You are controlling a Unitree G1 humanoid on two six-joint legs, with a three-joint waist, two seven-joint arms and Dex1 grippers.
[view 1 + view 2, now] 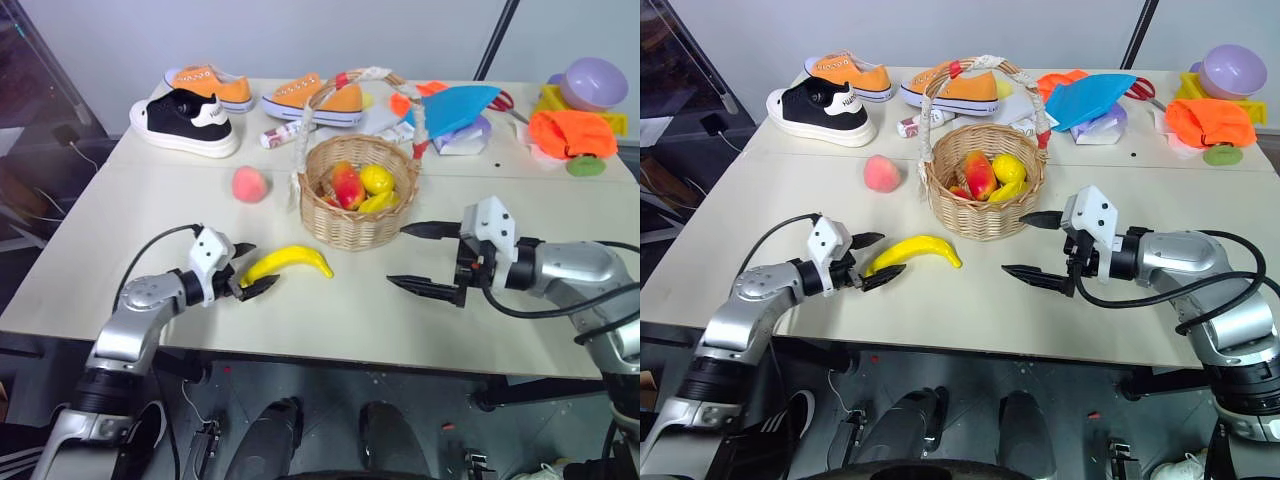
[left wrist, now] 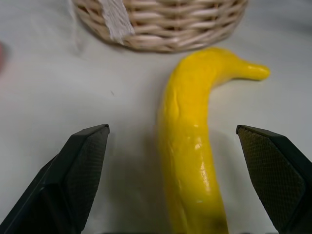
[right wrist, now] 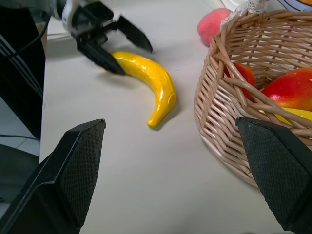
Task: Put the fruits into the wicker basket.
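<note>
The banana (image 1: pixel 288 263) lies flat on the table (image 1: pixel 330 320), just in front of the wicker basket (image 1: pixel 360 215) and a little to its left, its curve bowing away from us and one end reaching toward our left gripper (image 1: pixel 250 268). We have that gripper's jaws spread wide with the near end of the banana between them, one finger on either side, neither visibly touching it; we judge this the line-up for a pinch across the fruit's narrow body. The peach (image 1: pixel 250 185) sits on the table to the left of the basket, close to its rim but apart, still waiting its turn. The basket already holds several other toy fruits, red and yellow, under its tall banded handle. Our right gripper (image 1: pixel 430 258) hangs just right of the basket with its jaws also wide and nothing between them, held clear, we think, so the left arm has free passage to lift the banana over the rim.
</note>
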